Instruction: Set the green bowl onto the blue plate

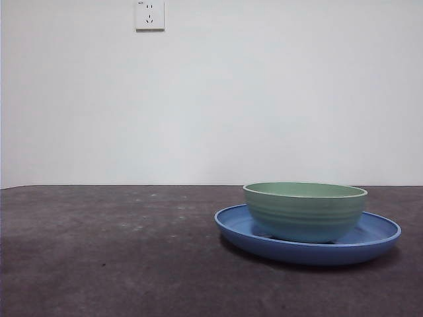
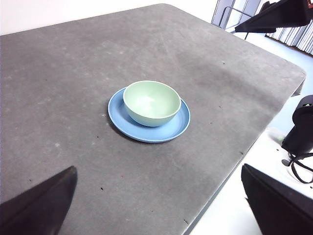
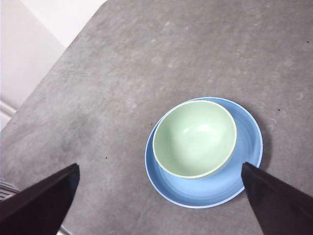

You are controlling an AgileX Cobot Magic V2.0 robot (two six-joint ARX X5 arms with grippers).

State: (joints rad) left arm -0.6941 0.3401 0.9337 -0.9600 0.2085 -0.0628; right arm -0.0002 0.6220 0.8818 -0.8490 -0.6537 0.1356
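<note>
I'm seeing the bowl (image 1: 305,211) sitting upright on the plate (image 1: 377,239); left gripper (image 2: 156,205) and right gripper (image 3: 161,205) are both hanging released above the worktop (image 1: 112,257).

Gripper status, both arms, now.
Left gripper: open, holding nothing, high above the table.
Right gripper: open, holding nothing, above the green bowl, which sits on the blue plate.

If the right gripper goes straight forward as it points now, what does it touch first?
Probably the green bowl, which sits on the blue plate. The open right gripper points down toward it, nothing between; depth is unclear.
</note>
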